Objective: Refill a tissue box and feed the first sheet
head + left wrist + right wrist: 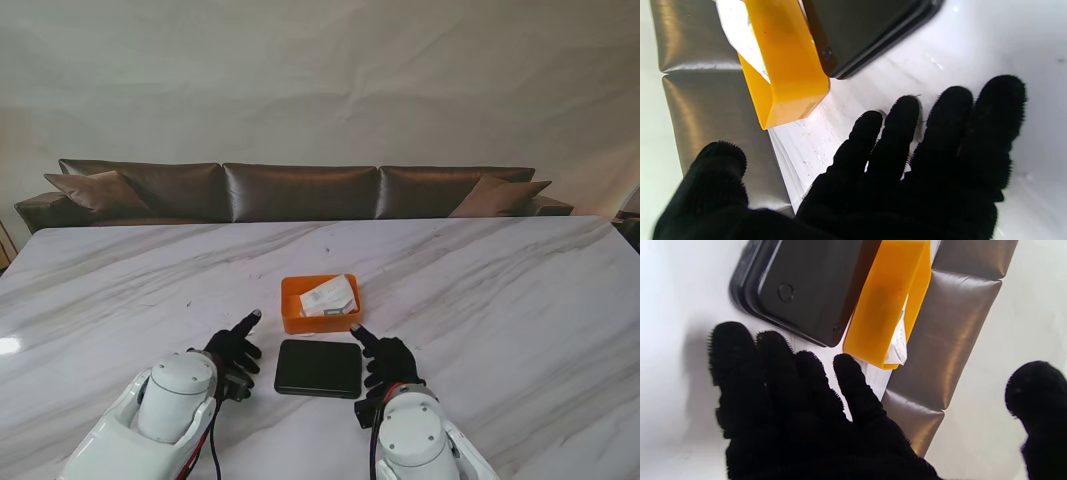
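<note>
- Tissue box (319, 368), a flat black case with rounded corners, lies on the marble worktop (500, 290) between both hands, seemingly underside up, with small round feet showing in the wrist views.
- Just beyond it, farther from me and almost touching, sits the orange tray (291, 303), and the white tissue pack (330, 296) rests inside, tilted against the tray's wall.
- Left hand (233, 357) is released: gloved fingers spread, holding nothing, just beside the box's left edge.
- Right hand (387, 360) is likewise unclenched and empty, just beside the right edge.
- Handling, as I judge it: the box looks like stiff, smooth plastic, probably light, so it may slide on polished marble; take it by the two opposite side edges, one hand steadying.
- The pack should be soft and compressible in thin film; pinch it across its sides, not by a corner, or sheets may crumple.
- Risk: the light tray could shift when the pack is lifted.
</note>
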Motion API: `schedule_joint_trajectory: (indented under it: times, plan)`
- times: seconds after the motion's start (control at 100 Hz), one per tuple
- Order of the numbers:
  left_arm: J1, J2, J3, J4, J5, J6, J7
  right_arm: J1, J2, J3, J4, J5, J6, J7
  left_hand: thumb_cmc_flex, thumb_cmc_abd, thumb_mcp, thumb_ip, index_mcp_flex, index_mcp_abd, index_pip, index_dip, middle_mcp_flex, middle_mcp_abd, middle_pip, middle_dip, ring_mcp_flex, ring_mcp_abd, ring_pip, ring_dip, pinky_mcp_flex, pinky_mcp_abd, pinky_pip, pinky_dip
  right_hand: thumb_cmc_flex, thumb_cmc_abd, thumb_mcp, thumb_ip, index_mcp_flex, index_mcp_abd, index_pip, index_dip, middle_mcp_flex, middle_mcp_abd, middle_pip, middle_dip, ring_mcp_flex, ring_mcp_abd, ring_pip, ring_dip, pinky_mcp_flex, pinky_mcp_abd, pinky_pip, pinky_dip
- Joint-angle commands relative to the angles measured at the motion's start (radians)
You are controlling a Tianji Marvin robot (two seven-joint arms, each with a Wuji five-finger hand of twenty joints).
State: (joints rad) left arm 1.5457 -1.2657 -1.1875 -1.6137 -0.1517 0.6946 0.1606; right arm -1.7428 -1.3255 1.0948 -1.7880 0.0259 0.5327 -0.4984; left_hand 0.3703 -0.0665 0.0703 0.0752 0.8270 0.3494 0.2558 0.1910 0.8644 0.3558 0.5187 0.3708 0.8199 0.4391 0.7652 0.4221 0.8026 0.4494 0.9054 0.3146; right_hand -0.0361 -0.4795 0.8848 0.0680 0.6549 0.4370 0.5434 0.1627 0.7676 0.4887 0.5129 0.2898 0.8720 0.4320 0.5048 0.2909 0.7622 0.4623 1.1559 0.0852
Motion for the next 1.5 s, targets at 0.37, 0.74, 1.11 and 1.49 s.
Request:
schedule_joint_trajectory:
  times: [0.37,0.74,1.11,1.49]
  plan:
    - [-0.037,-0.019,0.029,0.095,-0.086,-0.053,-0.022,0.026,-0.009,0.037,0.018,0.029,0.131,0.082,-0.006,0.041,0.006,-0.005,0.02,0.011,0.014,0.001,0.0,0.041,-0.071,-0.038,-0.034,0.071,-0.07,-0.009,-0.027,0.006,0.34,-0.006,0.055,0.006,-0.047,0.011,-0.014,0.05,-0.039,-0.013,-0.004,0.014,-0.003,-0.007,-0.044,0.033,0.031,0.015,-0.018,0.013,-0.02,-0.034]
    - [-0.086,-0.017,0.067,0.159,-0.092,-0.063,-0.063,0.081,-0.026,0.054,0.083,0.13,0.137,0.076,-0.008,0.047,0.01,-0.002,0.015,0.003,0.017,0.003,-0.012,0.037,-0.072,-0.038,-0.049,0.066,-0.078,-0.009,-0.06,0.013,0.337,0.014,0.095,0.0,-0.061,0.016,-0.005,0.08,-0.028,-0.017,0.033,0.006,0.002,-0.007,-0.012,0.026,0.029,0.012,0.006,0.02,-0.038,-0.055]
    - [-0.132,-0.025,0.096,0.235,-0.105,-0.092,-0.074,0.139,-0.022,0.042,0.136,0.181,0.141,0.126,-0.01,0.05,0.012,-0.001,-0.001,-0.007,0.013,0.002,-0.028,0.029,-0.076,-0.039,-0.068,0.06,-0.088,-0.011,-0.091,0.009,0.328,0.029,0.104,0.014,-0.074,0.02,-0.012,0.08,-0.035,-0.024,0.03,0.006,0.002,-0.006,-0.01,0.024,0.024,0.009,0.009,0.018,-0.039,-0.073]
    - [-0.151,-0.026,0.12,0.261,-0.057,-0.092,-0.068,0.153,-0.017,0.044,0.154,0.197,0.133,0.149,-0.009,0.05,0.016,0.001,-0.002,-0.017,0.014,0.003,-0.03,0.029,-0.071,-0.036,-0.066,0.062,-0.085,-0.008,-0.091,0.01,0.333,0.055,0.107,0.02,-0.081,0.025,-0.032,0.078,-0.038,-0.028,0.008,0.019,0.005,-0.003,-0.022,0.03,0.037,0.016,0.012,0.012,-0.033,-0.084]
